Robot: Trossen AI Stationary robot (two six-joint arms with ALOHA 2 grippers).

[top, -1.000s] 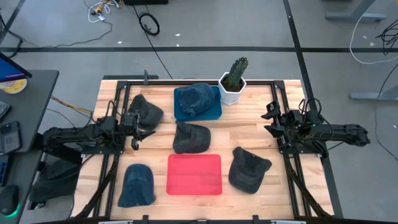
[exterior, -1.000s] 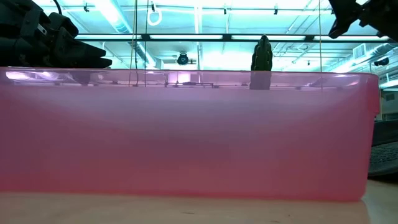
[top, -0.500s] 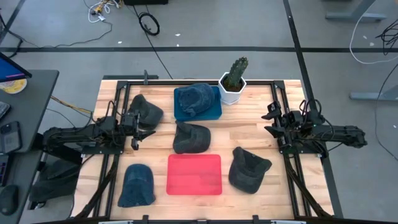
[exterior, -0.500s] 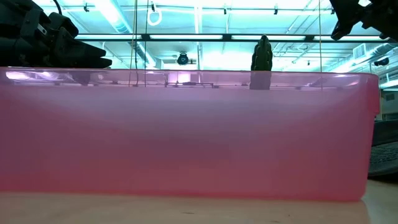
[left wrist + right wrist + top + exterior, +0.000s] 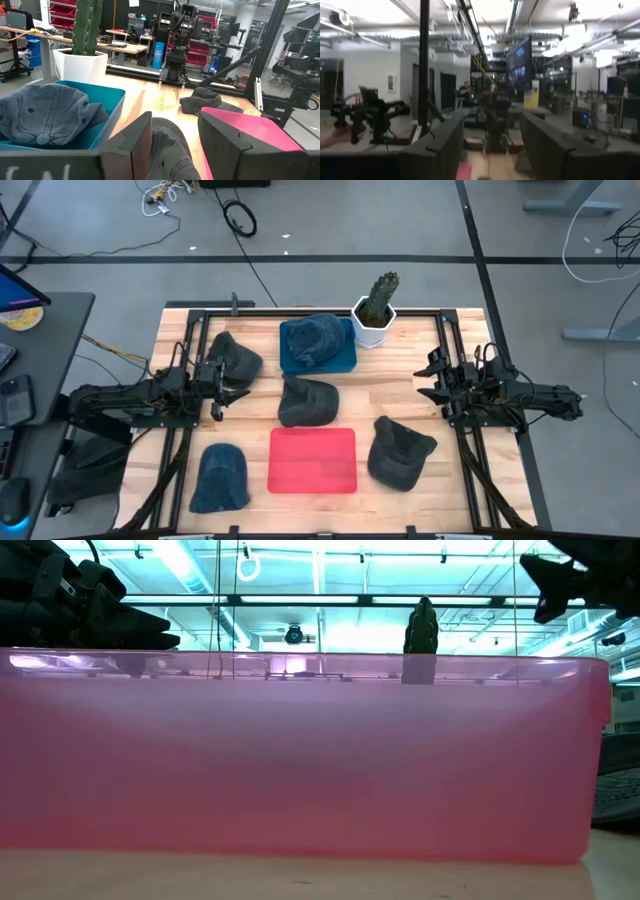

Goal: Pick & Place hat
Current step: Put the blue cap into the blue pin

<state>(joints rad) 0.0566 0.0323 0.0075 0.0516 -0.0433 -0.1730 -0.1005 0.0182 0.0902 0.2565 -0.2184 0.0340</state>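
Several hats lie on the table. A dark one (image 5: 305,401) rests at the middle, another (image 5: 400,452) near the right, a third (image 5: 232,358) at the far left. A blue hat (image 5: 220,477) lies at the near left, and another blue one (image 5: 315,340) sits in a teal bin (image 5: 345,358). A pink bin (image 5: 312,460) stands at the near middle. My left gripper (image 5: 238,390) hovers open just left of the middle hat (image 5: 167,150), which shows between its fingers. My right gripper (image 5: 425,380) is open above the table's right side, over bare wood.
A potted cactus (image 5: 375,310) stands at the far edge beside the teal bin. Black rails (image 5: 455,430) run along both sides of the table. The pink bin's wall (image 5: 300,755) fills the low view. Bare wood lies between the middle hat and my right gripper.
My right gripper has sunk slightly. It has stayed open. The hats and my left arm have kept still.
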